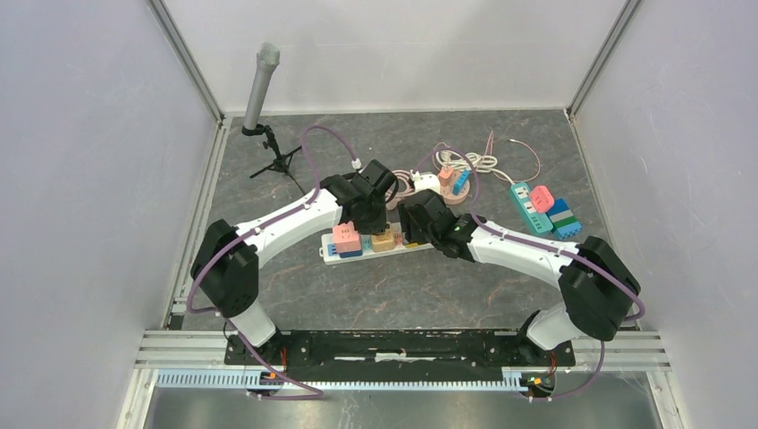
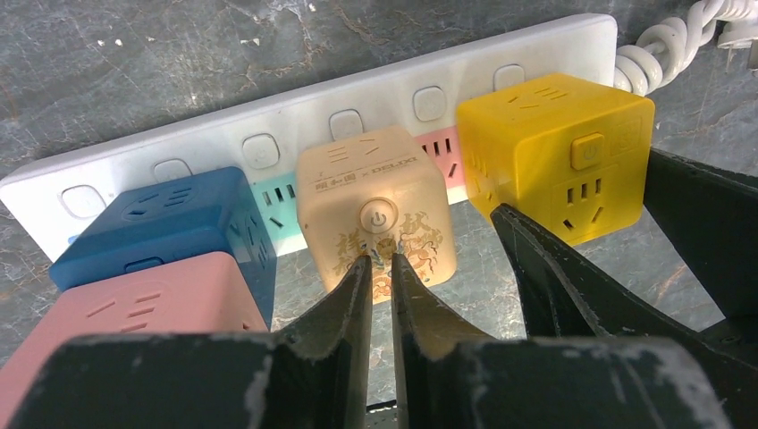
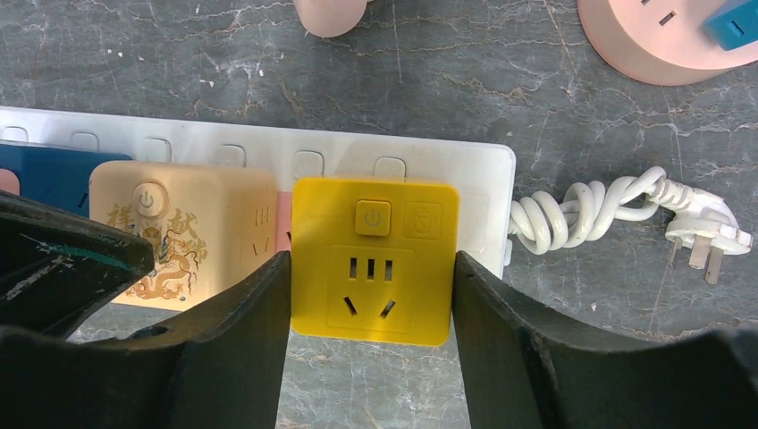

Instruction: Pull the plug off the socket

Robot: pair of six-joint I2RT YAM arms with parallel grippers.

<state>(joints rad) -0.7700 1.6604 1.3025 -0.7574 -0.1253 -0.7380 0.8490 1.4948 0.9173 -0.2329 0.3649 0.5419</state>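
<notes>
Being clamped by right gripper point(image 3: 371, 264), yellow plug point(image 2: 554, 152) is being readied for pulling, strip point(image 3: 447, 161) likely being pinned via beige cube point(image 2: 371, 192) by closed-together left gripper point(image 2: 382, 264)

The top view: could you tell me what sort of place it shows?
Likely a robot lab cell: white walls enclose a stone-look table, left arm and right arm are bolted to a rail, and a microphone stands on a tripod.

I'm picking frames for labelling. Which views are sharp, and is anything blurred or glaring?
Top external: even light, soft shadows, sharp, things small. Left wrist: beige cube crisp, jaws of the left gripper blur near the lens. Right wrist: yellow cube sharp, no glare; jaws of the right gripper soft at the bottom.
</notes>
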